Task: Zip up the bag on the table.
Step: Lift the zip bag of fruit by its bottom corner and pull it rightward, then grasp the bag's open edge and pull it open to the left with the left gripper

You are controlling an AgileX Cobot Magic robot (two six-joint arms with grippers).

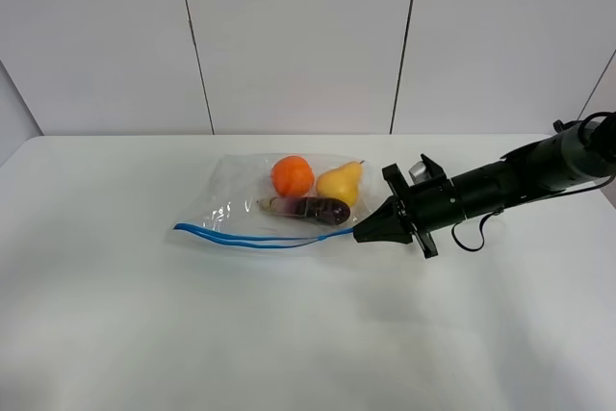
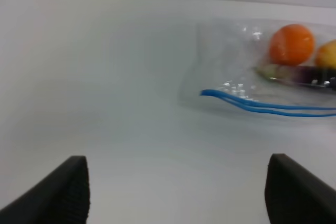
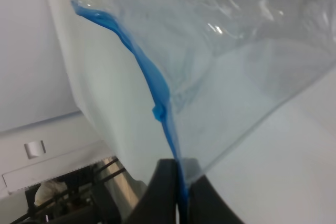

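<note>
No legible text, label, brand or number appears in any view. The bag [image 1: 239,192] and table [image 1: 289,334] bear no readable markings.

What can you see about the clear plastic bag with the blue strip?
The clear crinkly plastic zip bag lies flat on the plain white table. Its blue zipper strip runs along the front edge, and the two tracks are apart in the middle, so it looks unzipped there. Inside sit a round orange, a yellow pear and a dark purple eggplant. The black fingers of the right gripper pinch the strip's right end.
</note>
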